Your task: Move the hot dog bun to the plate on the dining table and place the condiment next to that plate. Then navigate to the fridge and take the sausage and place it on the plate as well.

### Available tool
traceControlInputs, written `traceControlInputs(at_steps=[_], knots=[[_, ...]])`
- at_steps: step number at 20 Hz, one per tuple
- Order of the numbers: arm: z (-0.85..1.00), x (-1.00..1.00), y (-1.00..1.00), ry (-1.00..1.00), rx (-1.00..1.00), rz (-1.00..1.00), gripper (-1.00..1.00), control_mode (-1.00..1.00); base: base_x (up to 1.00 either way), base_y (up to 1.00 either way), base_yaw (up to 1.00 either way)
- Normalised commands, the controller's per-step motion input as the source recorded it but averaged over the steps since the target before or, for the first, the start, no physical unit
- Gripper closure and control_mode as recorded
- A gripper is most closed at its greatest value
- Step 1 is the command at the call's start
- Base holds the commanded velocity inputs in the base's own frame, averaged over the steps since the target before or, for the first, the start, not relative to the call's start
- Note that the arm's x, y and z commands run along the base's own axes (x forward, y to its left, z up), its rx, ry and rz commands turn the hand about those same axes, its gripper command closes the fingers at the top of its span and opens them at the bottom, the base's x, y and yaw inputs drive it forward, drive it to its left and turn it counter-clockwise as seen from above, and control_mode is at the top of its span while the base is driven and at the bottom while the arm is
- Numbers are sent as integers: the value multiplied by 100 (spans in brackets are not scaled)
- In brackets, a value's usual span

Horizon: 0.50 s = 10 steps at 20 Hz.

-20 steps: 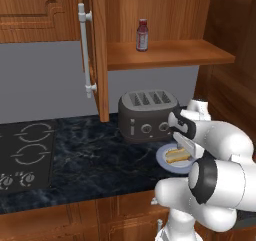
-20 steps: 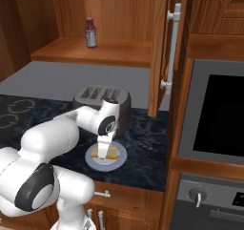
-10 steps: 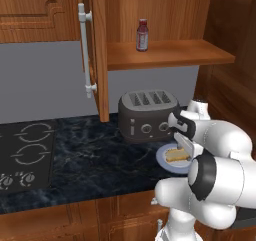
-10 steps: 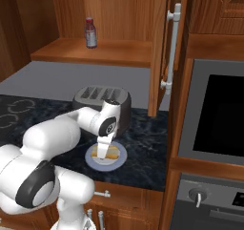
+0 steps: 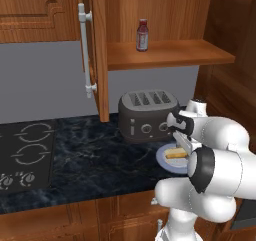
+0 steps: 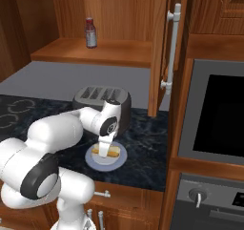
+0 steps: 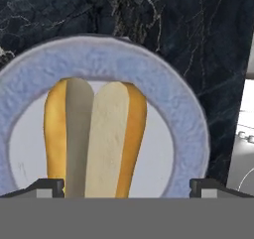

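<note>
The tan-yellow hot dog bun (image 7: 94, 134), split lengthwise, lies on a small blue-grey plate (image 7: 163, 84) on the black counter in front of the toaster. My gripper (image 7: 129, 188) hangs open just above it, one fingertip off each long side of the bun (image 6: 112, 151). From the left base view the gripper (image 5: 184, 144) hides part of the bun (image 5: 175, 154). The condiment bottle (image 5: 142, 35) stands upright on the open wooden shelf above, far from the gripper. The white plate, dining table, fridge and sausage are out of view.
A dark four-slot toaster (image 5: 147, 115) stands right behind the blue-grey plate (image 6: 106, 161). An open cabinet door (image 5: 95, 50) with a long bar handle hangs left of the shelf. The stove top (image 5: 25, 155) lies to the left, and a built-in oven (image 6: 214, 114) to the right.
The hand has sunk slightly toward the bun; the bun has tipped and shifted toward the toaster; the plate and bottle have not moved.
</note>
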Motion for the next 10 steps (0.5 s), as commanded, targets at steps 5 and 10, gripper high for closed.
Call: traceControlInputs(at_steps=[5,10], knots=[[-32,6,0,0,0,0,-100,-100,0,0,0],[-33,2,12,0,0,0,100,-100,0,0,0]])
